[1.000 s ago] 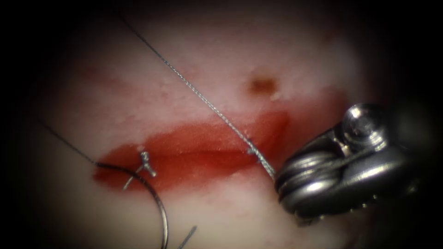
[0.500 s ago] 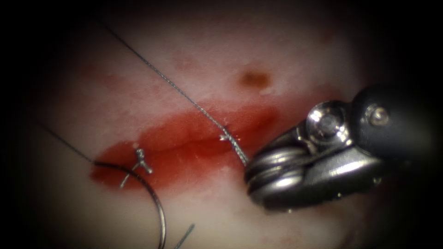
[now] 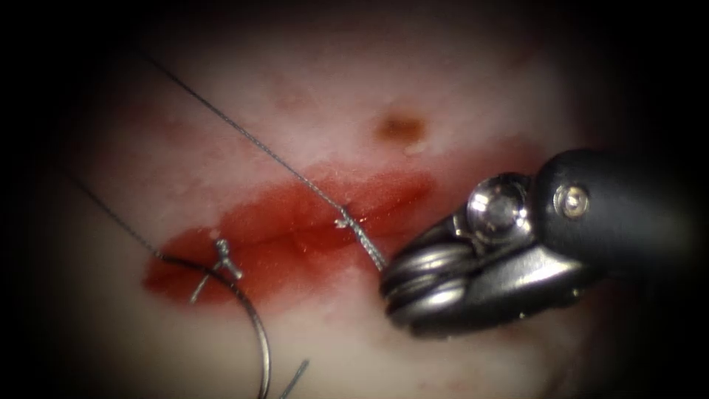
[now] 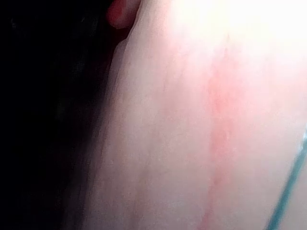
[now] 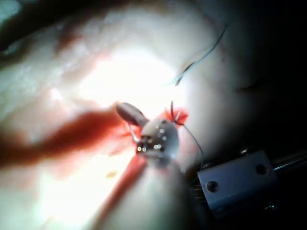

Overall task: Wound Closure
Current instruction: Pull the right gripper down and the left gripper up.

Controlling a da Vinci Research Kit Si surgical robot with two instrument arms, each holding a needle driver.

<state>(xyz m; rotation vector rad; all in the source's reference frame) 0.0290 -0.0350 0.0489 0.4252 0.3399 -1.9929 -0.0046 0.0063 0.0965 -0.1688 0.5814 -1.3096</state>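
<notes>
Since a second ago, the right end effector [image 3: 391,284] has slid leftward across the endoscope view, and the taut thread [image 3: 251,140] it pulls now meets the cut further left. This thread runs from the upper left down to a small knot [image 3: 344,219] on the cut, then on to the tool's tip; its jaws point away from the camera, so whether they are open or closed cannot be told. The cut [image 3: 295,236] lies as a long red band across the pale tissue [image 3: 310,81], wet with red fluid [image 3: 266,258]. Toward its left end sits a second knot [image 3: 224,255] with short cut ends. The curved needle [image 3: 255,332] rests on the tissue below the cut's left end, held by neither tool, arcing down out of view, with a dark strand leading up and left from it. A brown spot [image 3: 401,129] marks the tissue above the cut. From the right wrist camera, the tool's rounded metal wrist [image 5: 156,139] sits over the reddened cut.
</notes>
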